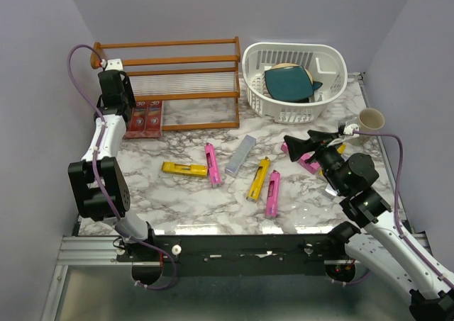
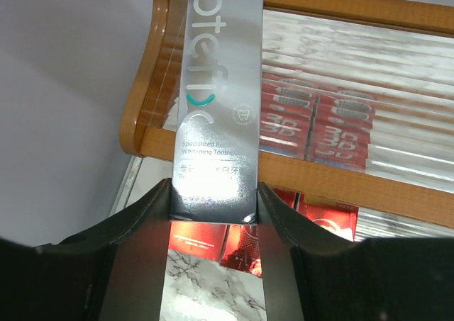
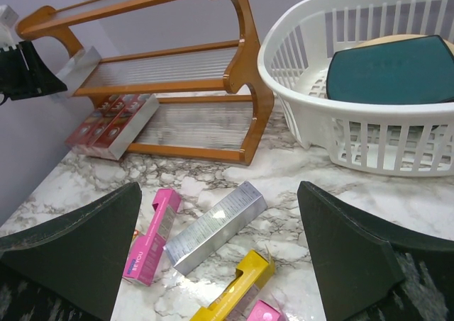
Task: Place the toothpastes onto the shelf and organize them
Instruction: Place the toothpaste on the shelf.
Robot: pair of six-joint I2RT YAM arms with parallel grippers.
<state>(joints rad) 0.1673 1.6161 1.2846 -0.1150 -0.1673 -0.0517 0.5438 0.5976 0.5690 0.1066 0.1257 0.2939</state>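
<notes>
My left gripper (image 1: 113,87) is at the left end of the shelf (image 1: 177,62), shut on a silver toothpaste carton (image 2: 216,101) that points over the slatted upper tier (image 2: 340,87). Both fingers press the carton's sides near its lower end. Red toothpastes (image 1: 145,117) lie side by side on the bottom tier. Loose toothpastes lie on the marble: yellow (image 1: 184,169), pink (image 1: 213,164), silver (image 1: 240,156), yellow (image 1: 258,178), pink (image 1: 272,193), and another pink (image 1: 305,161) by my right gripper (image 1: 298,145). That gripper hovers open above them, the silver carton (image 3: 216,225) ahead of its jaws.
A white slotted basket (image 1: 333,87) holding a teal item (image 1: 287,82) stands right of the shelf. A beige cup (image 1: 370,120) sits near the right table edge. A lilac wall rises close behind and left of the shelf.
</notes>
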